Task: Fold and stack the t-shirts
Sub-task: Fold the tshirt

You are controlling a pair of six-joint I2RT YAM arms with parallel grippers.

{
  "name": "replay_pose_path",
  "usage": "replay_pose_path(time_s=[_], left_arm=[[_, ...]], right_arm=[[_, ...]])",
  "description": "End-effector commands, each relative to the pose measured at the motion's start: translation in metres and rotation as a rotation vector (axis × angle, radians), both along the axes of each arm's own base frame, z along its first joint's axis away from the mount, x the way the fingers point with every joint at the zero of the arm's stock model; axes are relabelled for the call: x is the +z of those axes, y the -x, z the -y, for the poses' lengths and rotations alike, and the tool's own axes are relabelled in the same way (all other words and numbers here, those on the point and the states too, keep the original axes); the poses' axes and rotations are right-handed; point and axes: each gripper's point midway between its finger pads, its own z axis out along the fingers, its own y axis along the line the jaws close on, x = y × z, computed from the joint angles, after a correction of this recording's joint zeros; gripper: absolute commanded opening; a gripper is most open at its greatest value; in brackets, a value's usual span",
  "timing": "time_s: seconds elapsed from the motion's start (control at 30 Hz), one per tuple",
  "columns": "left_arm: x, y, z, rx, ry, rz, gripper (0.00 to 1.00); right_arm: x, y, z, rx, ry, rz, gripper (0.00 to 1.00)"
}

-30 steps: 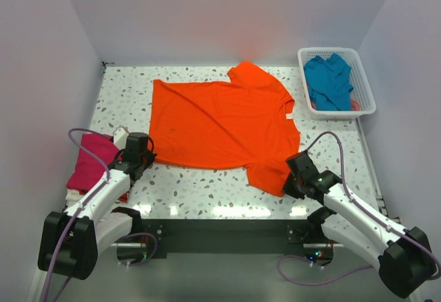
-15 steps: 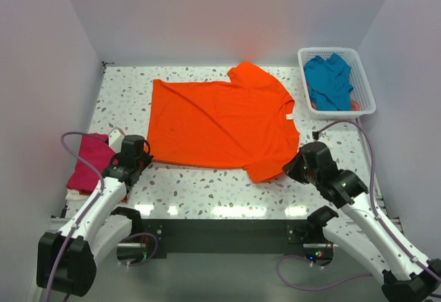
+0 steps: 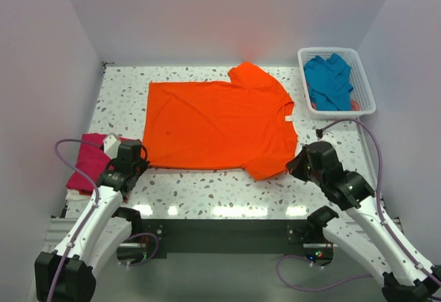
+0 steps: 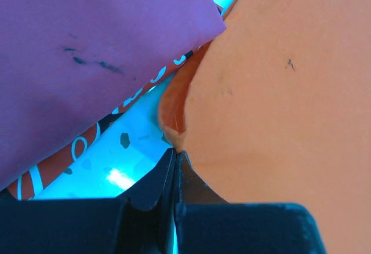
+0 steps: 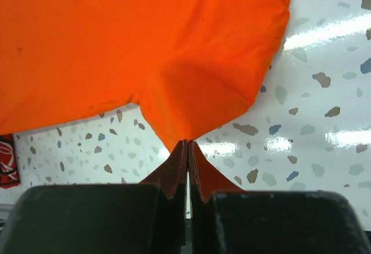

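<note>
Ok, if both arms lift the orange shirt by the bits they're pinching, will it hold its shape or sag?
It will probably sag: the orange t-shirt is thin cloth that puckers into a peak where the right gripper pinches it. Likely light, since the left gripper holds it by a corner. The unheld middle should droop and trail on the table.

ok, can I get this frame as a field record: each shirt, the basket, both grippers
bright orange cloth t-shirt: spread flat mid-table, collar toward the right
magenta-pink shirt: at the near left edge, beside the left arm
teal-blue shirt: crumpled inside the white plastic lattice basket, far right corner
left gripper: shut on the orange shirt's near hem corner
right gripper: shut on the orange shirt's near sleeve
fold: not yet made on the orange shirt
</note>
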Motion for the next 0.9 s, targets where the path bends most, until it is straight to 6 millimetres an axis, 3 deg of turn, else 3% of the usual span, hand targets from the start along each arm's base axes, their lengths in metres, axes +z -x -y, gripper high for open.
replay_pose_path(time_s=[0.0, 0.23, 0.37, 0.4, 0.47, 0.5, 0.57, 0.6, 0.63, 0.67, 0.7, 0.73, 0.87], left_arm=[[0.009, 0.002, -0.008, 0.037, -0.016, 0.013, 0.0], [0.02, -0.013, -0.005, 0.024, -0.019, 0.041, 0.0], [0.042, -0.04, -0.001, 0.023, -0.013, 0.106, 0.0], [0.038, -0.046, 0.0, 0.024, -0.015, 0.086, 0.0], [0.053, -0.064, 0.004, 0.025, -0.008, 0.12, 0.0], [0.047, -0.071, 0.004, 0.028, -0.014, 0.094, 0.0], [0.059, -0.09, 0.006, 0.04, -0.011, 0.128, 0.0], [0.052, -0.096, 0.005, 0.046, -0.022, 0.103, 0.0], [0.059, -0.104, 0.005, 0.052, -0.021, 0.117, 0.0], [0.06, -0.112, 0.004, 0.06, -0.019, 0.126, 0.0], [0.053, -0.117, 0.003, 0.063, -0.022, 0.106, 0.0], [0.059, -0.127, 0.001, 0.071, -0.02, 0.128, 0.0], [0.043, -0.145, -0.006, 0.092, -0.008, 0.093, 0.0]], right_arm=[[0.022, -0.004, 0.006, -0.007, 0.023, 0.064, 0.0], [0.024, -0.018, -0.003, 0.012, 0.024, 0.079, 0.0], [0.028, -0.041, -0.011, 0.047, 0.093, 0.089, 0.0], [0.04, -0.053, -0.016, 0.049, 0.086, 0.127, 0.0], [0.033, -0.072, -0.02, 0.06, 0.154, 0.105, 0.0], [0.047, -0.086, -0.023, 0.051, 0.156, 0.142, 0.0], [0.039, -0.107, -0.024, 0.047, 0.218, 0.12, 0.0], [0.053, -0.123, -0.024, 0.03, 0.202, 0.157, 0.0], [0.055, -0.132, -0.023, 0.023, 0.201, 0.162, 0.0], [0.045, -0.142, -0.025, 0.034, 0.217, 0.133, 0.0], [0.054, -0.155, -0.024, 0.025, 0.192, 0.155, 0.0], [0.054, -0.164, -0.023, 0.027, 0.191, 0.157, 0.0], [0.047, -0.199, -0.023, 0.022, 0.169, 0.153, 0.0]])
